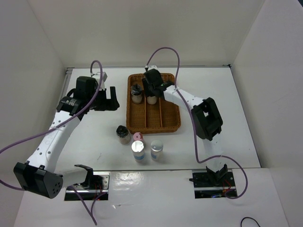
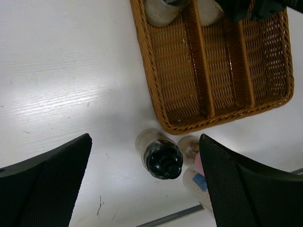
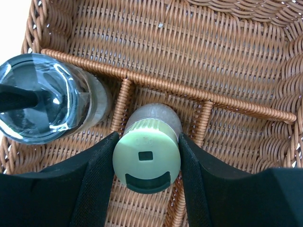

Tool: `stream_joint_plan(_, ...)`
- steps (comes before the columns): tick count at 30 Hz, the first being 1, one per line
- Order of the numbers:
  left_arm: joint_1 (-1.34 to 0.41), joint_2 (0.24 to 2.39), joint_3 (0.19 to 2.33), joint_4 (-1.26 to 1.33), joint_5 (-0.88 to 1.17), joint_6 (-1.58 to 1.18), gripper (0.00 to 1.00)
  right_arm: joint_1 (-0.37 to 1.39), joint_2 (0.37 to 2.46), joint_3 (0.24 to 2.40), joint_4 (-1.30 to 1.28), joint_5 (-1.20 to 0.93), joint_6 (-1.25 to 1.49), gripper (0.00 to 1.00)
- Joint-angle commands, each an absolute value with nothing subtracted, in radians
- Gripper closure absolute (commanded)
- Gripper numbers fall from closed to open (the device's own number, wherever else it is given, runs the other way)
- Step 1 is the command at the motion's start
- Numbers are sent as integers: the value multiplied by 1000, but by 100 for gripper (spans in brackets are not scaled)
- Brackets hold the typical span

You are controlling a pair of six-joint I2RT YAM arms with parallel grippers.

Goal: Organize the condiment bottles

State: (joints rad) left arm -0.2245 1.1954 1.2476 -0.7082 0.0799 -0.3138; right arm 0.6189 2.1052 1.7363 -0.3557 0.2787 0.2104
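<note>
The white table (image 1: 236, 118) bears a wicker tray (image 1: 168, 120), black-capped bottle (image 1: 123, 134), pink-capped bottle (image 1: 138, 137) and two silver-capped bottles (image 1: 138, 150) (image 1: 156, 150).

From above, my right hand (image 1: 152, 92) covers the cap of the pale-capped jar (image 1: 151, 100) in the wicker tray (image 1: 154, 126), so the grip itself is hidden from me there. In the left wrist view the tray's far end and both jars in it run off the top edge. The pink-capped jar (image 2: 190, 147) and a labelled jar (image 2: 196, 182) are half hidden behind one finger (image 2: 246, 189) of my left hand (image 2: 144, 139). In the right wrist view the left edge cuts the black-capped jar (image 3: 40, 101).
</note>
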Motion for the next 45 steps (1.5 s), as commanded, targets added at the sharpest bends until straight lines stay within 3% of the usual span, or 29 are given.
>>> stream_joint_plan(1, -264, 1203, 1238, -756, 75, -304, 0, 614, 2121, 1798, -330, 302, 196, 43)
stream_joint_plan(9, -351, 1193, 1206, -788, 75, -373, 3, 614, 2132, 1798, -374, 336, 241, 2)
stream_joint_plan(16, -439, 1213, 1195, -810, 34, -420, 4, 614, 1930, 1679, -411, 365, 305, 2)
stream_joint_plan(21, -491, 1222, 1167, -830, -9, -462, 10, 614, 1741, 1551, -385, 354, 314, 2)
stream_joint_plan(28, -515, 1255, 1146, -864, -116, -509, 12, 614, 1658, 1476, -428, 368, 348, 2)
stream_joint_plan(37, -525, 1275, 1100, -824, -107, -511, 19, 614, 1526, 1350, -408, 348, 379, 2)
stream_joint_plan(45, -525, 1296, 1091, -802, -89, -502, 34, 660, 1506, 1319, -408, 328, 388, 2)
